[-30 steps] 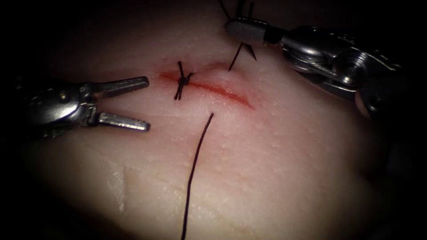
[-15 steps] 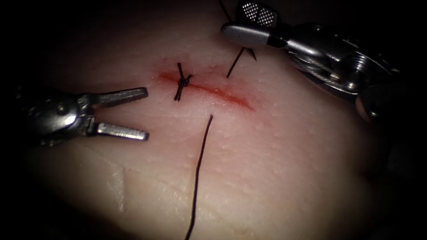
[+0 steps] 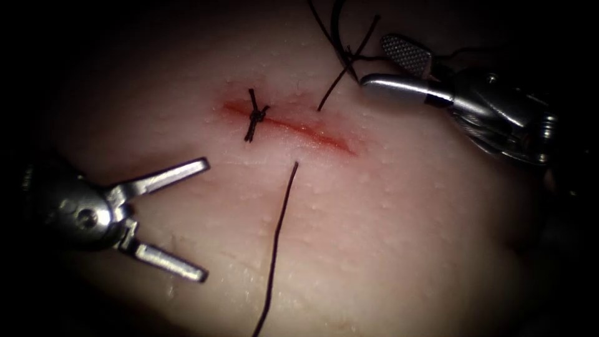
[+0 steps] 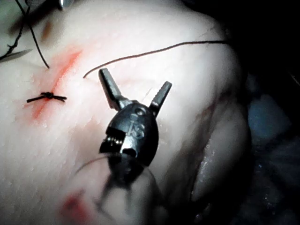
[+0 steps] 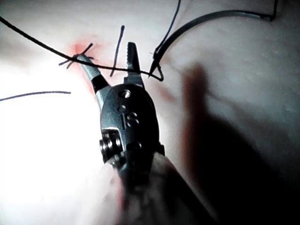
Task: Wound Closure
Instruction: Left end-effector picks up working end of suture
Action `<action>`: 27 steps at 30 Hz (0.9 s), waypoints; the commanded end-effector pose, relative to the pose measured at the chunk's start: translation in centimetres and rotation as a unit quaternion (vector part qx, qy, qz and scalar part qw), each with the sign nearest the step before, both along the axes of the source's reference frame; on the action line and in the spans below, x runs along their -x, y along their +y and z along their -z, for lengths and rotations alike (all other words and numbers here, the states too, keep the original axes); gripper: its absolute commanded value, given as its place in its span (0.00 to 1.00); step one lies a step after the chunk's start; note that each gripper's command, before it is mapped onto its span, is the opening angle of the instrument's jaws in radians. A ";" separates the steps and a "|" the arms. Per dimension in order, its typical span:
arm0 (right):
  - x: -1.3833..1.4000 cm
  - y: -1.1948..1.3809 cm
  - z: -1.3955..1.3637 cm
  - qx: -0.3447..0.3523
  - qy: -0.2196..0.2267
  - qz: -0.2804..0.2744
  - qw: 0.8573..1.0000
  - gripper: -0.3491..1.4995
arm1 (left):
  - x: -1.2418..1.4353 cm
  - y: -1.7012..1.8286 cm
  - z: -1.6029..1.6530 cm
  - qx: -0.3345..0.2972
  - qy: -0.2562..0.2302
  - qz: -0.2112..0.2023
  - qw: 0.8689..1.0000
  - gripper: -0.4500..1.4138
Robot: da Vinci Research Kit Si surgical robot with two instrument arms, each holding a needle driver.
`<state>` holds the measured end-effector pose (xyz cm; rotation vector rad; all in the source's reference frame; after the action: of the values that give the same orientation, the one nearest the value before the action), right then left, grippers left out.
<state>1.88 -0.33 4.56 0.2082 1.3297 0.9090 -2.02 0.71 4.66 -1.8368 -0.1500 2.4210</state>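
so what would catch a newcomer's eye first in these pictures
The red cut across the pale tissue, with one dark knot tied over its left end. Then the two tools: the left tool below and left of the cut, the right tool above and right of it, both with jaws wide open, holding nothing. The curved needle lies on the tissue beyond the right tool.
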 end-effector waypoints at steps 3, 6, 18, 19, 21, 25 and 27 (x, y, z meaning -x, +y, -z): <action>0.14 -0.25 -0.23 -0.005 -0.004 0.002 1.000 0.99 | 0.15 -0.17 0.02 0.017 0.012 -0.008 1.000 0.78; 0.20 -0.34 -0.28 -0.007 -0.005 0.006 1.000 0.99 | 0.20 -0.21 0.05 0.037 0.022 -0.016 0.999 0.78; 0.13 -0.61 -0.27 -0.003 -0.006 0.018 1.000 0.99 | 0.37 -0.34 0.18 0.171 0.073 -0.036 0.982 0.78; 0.13 -0.62 -0.27 -0.003 -0.006 0.019 1.000 0.99 | 0.38 -0.34 0.19 0.179 0.073 -0.039 0.980 0.78; 0.13 -0.63 -0.27 -0.002 -0.006 0.019 1.000 0.99 | 0.39 -0.35 0.22 0.190 0.074 -0.041 0.978 0.78; 0.13 -0.64 -0.29 -0.003 -0.003 0.017 1.000 0.99 | 0.47 -0.40 0.33 0.221 0.066 -0.045 0.972 0.78; 0.13 -0.65 -0.31 -0.002 -0.002 0.016 1.000 0.99 | 0.53 -0.43 0.41 0.237 0.058 -0.051 0.968 0.78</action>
<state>1.69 -0.90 4.82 0.2263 1.3170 0.8831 -2.50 0.37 4.21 -1.8778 0.3952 2.8186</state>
